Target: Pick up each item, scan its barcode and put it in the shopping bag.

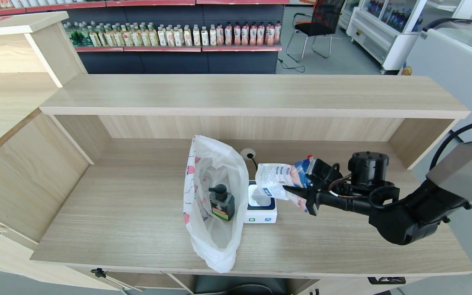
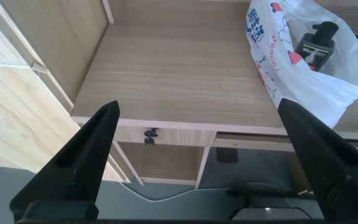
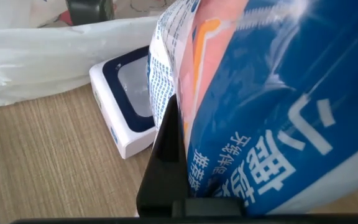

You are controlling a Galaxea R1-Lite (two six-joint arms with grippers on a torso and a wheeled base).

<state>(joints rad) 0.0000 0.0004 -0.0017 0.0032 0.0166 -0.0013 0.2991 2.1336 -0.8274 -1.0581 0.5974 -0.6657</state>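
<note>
head view: the shopping bag [image 1: 198, 192] stands open at the middle of the counter [image 1: 117, 213], its bottom reaching the front edge, with a dark pump bottle [image 1: 221, 203] upright inside. a white scanner [image 1: 260, 207] sits just beside the bag, on the side toward the counter's right edge. the right gripper [image 1: 292, 185] is clamped on a blue, white and pink packet [image 1: 277, 177], holding it in the air just over the scanner.

left wrist view: the left gripper [image 2: 199, 109] hangs out past the counter's front edge, toward the left front corner, jaws wide apart with nothing between them. the bag and its bottle show farther along the counter.

right wrist view: a black finger [image 3: 166, 165] presses against the packet's side. the scanner's window lies below the packet, close against the bag's plastic.
</note>
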